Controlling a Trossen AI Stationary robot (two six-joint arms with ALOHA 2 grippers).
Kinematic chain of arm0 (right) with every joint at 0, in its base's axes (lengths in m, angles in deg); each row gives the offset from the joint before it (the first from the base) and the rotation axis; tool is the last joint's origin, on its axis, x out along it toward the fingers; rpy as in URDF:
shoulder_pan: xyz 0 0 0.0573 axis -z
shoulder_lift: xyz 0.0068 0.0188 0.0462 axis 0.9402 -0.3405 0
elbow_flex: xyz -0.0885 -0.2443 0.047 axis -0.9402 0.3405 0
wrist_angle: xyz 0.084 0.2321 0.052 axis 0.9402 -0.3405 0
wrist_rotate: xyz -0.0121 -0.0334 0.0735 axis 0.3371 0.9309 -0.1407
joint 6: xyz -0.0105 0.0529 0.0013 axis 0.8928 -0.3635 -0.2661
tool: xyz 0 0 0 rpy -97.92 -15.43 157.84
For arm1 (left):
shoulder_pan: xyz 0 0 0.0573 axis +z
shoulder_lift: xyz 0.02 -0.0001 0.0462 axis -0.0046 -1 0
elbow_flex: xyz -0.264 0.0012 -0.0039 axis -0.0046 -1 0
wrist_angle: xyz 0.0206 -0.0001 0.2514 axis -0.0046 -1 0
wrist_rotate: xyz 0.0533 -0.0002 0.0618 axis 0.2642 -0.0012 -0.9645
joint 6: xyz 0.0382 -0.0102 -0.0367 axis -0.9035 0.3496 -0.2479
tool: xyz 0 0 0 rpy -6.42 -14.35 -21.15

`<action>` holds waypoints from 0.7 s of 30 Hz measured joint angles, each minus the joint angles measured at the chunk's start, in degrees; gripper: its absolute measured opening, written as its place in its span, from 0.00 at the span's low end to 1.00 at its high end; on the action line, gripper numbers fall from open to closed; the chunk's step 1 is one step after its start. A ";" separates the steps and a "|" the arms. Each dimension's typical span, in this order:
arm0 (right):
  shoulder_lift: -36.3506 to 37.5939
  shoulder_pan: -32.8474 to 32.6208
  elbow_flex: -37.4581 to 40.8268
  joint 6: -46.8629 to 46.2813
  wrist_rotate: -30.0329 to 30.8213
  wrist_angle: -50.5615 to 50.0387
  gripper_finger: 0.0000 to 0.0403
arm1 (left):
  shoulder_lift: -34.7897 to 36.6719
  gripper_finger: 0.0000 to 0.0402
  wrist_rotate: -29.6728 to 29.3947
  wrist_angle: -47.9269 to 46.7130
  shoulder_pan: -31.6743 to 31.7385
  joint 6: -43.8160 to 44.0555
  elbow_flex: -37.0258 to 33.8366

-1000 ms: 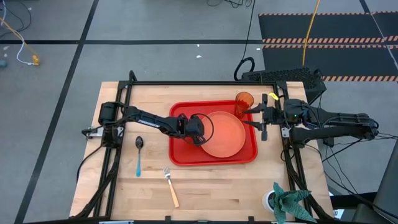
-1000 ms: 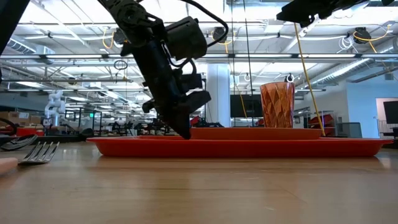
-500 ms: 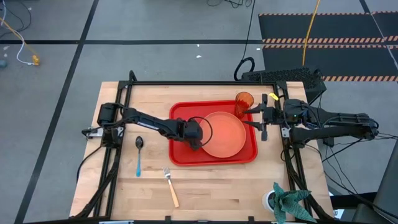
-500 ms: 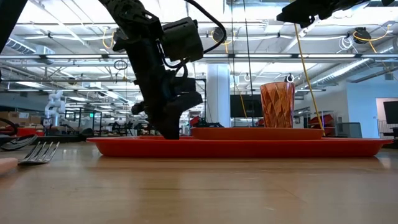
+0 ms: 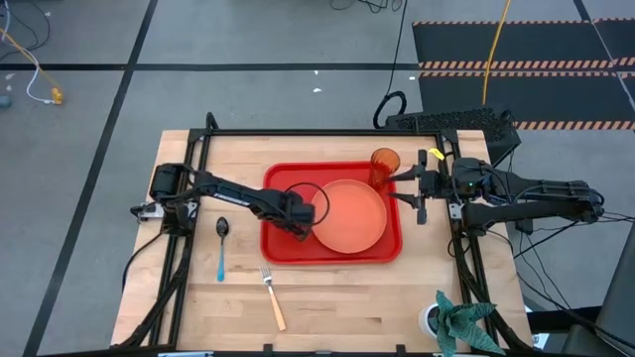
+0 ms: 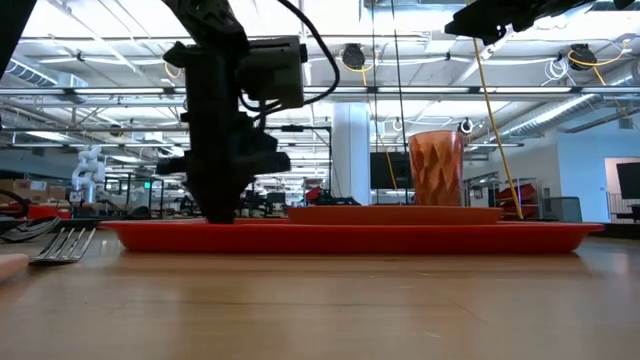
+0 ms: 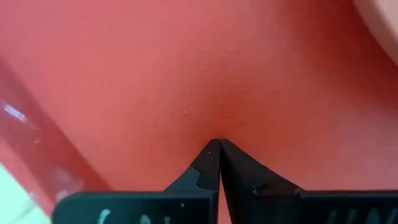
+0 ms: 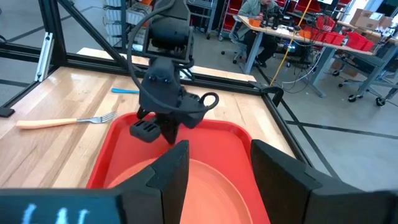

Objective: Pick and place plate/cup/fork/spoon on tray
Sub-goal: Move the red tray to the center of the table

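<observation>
Tray (image 5: 332,250) sits mid-table, long side running left-right. Plate (image 5: 350,214) lies flat inside it, toward the right half, and cup (image 5: 385,167) stands upright in the tray's far right corner, just beside the plate's rim. Low view confirms both: cup (image 6: 436,168) upright above the tray's rim (image 6: 350,236), plate (image 6: 395,212) a flat slab on the tray floor. Left gripper (image 5: 303,226) is down in the tray's left half, fingers pressed together with nothing between them, tips on the bare red floor just beside the plate's left edge; left wrist view shows the closed tips (image 7: 219,149) meeting on red plastic, a bit of plate rim (image 7: 380,18) at the corner. Right gripper (image 5: 405,183) hovers off the tray's right end near the cup, fingers partly open, holding nothing; its wrist view looks between its open fingers (image 8: 283,168) across the plate toward the left arm. Spoon (image 5: 221,246) lies on the wood left of the tray, bowl toward the far side, handle toward the near edge. Fork (image 5: 272,296) lies on the wood nearer the front edge, just below the tray's left corner, tines pointing toward the tray. Neither utensil touches the tray.
</observation>
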 joint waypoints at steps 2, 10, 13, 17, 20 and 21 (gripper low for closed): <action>0.00 0.00 0.00 0.00 0.00 0.00 0.41 | -0.08 0.04 -0.28 -0.61 0.00 -0.60 0.00; 0.00 0.00 0.00 0.00 -0.01 0.00 0.41 | -0.32 0.04 -4.60 0.48 0.02 -4.76 -0.11; 0.00 0.00 0.00 0.00 -0.01 0.00 0.41 | -0.36 0.04 -5.94 0.94 -0.04 -5.49 -0.13; 0.00 0.00 0.00 0.00 0.00 0.00 0.41 | -0.38 0.04 -6.44 1.16 -0.04 -5.53 -0.15; 0.00 0.00 0.00 0.00 -0.02 -0.01 0.41 | -0.41 0.04 -6.84 1.28 -0.06 -5.56 -0.15; 0.00 0.00 0.00 0.00 -0.02 -0.02 0.41 | -0.41 0.04 -6.86 1.29 -0.12 -5.57 -0.15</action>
